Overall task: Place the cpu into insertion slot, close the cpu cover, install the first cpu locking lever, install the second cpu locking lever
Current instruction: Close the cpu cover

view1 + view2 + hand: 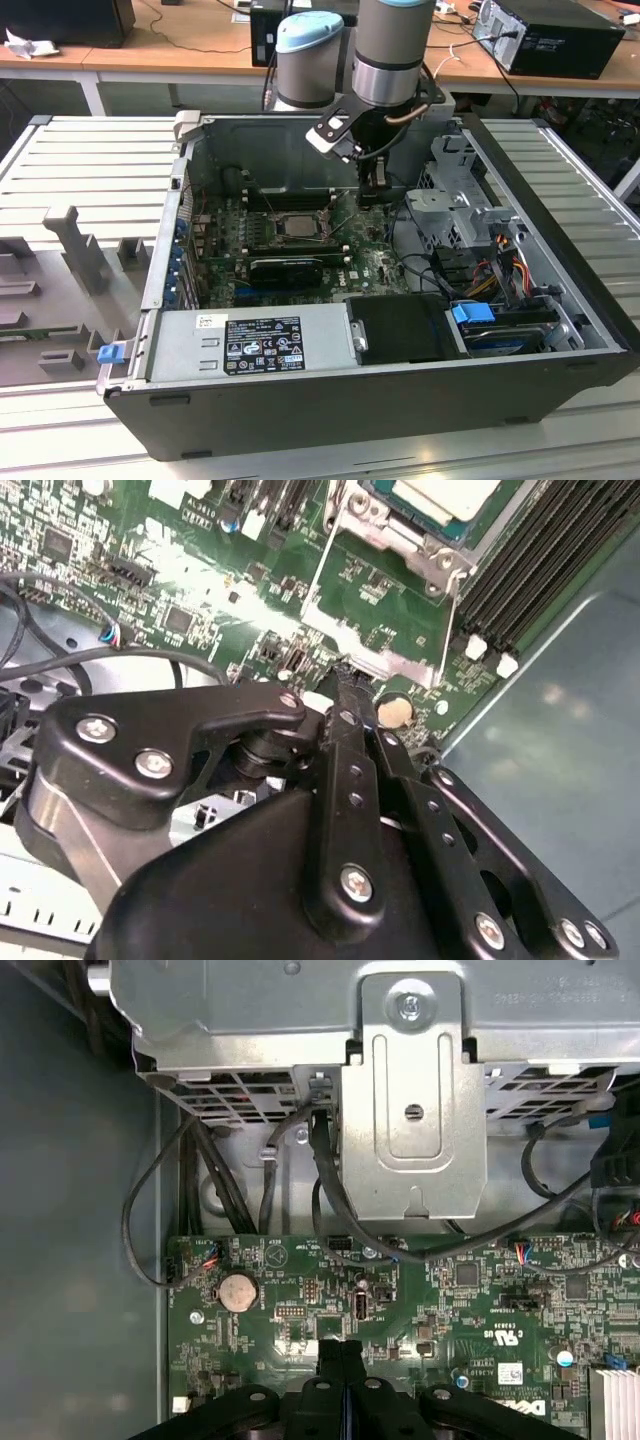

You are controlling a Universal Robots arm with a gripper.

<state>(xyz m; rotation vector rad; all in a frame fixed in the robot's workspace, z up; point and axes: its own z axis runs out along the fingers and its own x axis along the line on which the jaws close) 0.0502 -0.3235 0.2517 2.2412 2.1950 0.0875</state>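
The cpu (pixel 297 226) lies silver side up in the insertion slot (pixel 275 222) on the green motherboard; in the second wrist view the cpu (pixel 450 494) and the slot's frame (pixel 385 512) sit at the picture's edge. The cpu cover (pixel 390 663) stands swung open, a thin silver frame with board showing through its cut-out. My gripper (pixel 373 190) hangs inside the case, to the exterior view's right of the slot. Its black fingers are shut together in both wrist views, gripper (pixel 345 685) and gripper (pixel 340 1352). The tips are over the board; contact with the cover's free edge cannot be told.
Black memory slots (pixel 520 560) run beside the socket. A coin battery (pixel 238 1291) sits near the fingertips. The metal drive cage (pixel 410 1090) and black cables (pixel 200 1190) lie beyond. A black ribbed block (pixel 285 268) and the power supply (pixel 250 345) sit nearer the case front.
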